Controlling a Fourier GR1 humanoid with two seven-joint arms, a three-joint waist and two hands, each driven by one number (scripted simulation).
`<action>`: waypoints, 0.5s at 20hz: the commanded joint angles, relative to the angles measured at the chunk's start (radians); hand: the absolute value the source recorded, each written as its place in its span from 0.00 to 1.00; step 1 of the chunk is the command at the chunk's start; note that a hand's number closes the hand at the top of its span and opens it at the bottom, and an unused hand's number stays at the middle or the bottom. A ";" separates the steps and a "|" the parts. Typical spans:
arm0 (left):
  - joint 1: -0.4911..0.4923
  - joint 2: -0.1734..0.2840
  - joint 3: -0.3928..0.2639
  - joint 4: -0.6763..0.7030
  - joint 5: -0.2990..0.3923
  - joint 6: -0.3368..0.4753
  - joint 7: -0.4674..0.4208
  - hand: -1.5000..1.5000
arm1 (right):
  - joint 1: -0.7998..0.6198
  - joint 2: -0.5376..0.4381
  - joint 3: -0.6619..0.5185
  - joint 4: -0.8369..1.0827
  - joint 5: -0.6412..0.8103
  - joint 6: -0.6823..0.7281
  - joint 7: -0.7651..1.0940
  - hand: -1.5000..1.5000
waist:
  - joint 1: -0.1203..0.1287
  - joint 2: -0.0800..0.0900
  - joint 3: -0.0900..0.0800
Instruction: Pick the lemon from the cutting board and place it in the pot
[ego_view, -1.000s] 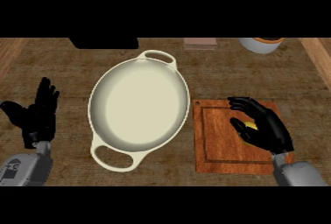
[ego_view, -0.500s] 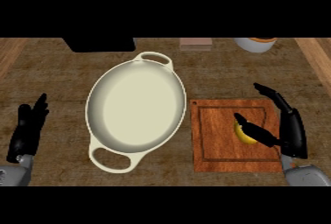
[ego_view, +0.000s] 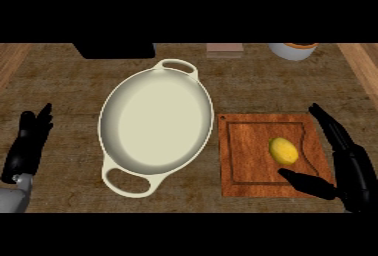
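A steep downward view of a brown, wood-grained kitchen counter (ego_view: 81, 85). At the centre sits a large cream-coloured oval pot (ego_view: 156, 126) with a loop handle at each end, one pointing to the far side and one to the near left; its inside holds nothing. Just to the right of the pot lies a reddish-brown rectangular wooden cutting board (ego_view: 251, 160) with a groove running round its border. A small yellow oval lemon (ego_view: 283, 151) rests on the right half of the board, well apart from the pot.

The right hand (ego_view: 353, 170), black, enters from the lower right corner. Its fingers (ego_view: 331, 129) stretch out straight along the board's right edge, and its thumb (ego_view: 306, 182) points left across the board's near right corner, just below the lemon. The hand is spread wide around the lemon without touching it and holds nothing.

The left hand (ego_view: 28, 145), also black on a grey forearm, rests near the left edge of the view with straight fingers pointing up, holding nothing.

Along the far edge stand a black box-shaped object (ego_view: 114, 50), a small tan block (ego_view: 224, 48), and a pale round container (ego_view: 293, 50) with an orange-brown top, all partly cut off.
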 joint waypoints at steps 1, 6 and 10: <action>0.002 -0.035 -0.024 -0.007 -0.012 0.010 0.020 0.50 | 0.007 -0.132 -0.016 -0.124 0.072 0.177 0.241 0.00 | -0.003 0.001 -0.001; 0.028 -0.033 -0.035 -0.037 -0.036 0.018 0.012 0.50 | -0.075 -0.200 0.045 -0.257 0.033 0.475 0.530 0.00 | 0.022 0.001 -0.002; -0.028 -0.045 -0.024 0.011 -0.044 0.016 0.014 0.50 | -0.153 -0.186 0.073 -0.280 -0.112 0.674 0.704 0.00 | 0.024 0.010 0.000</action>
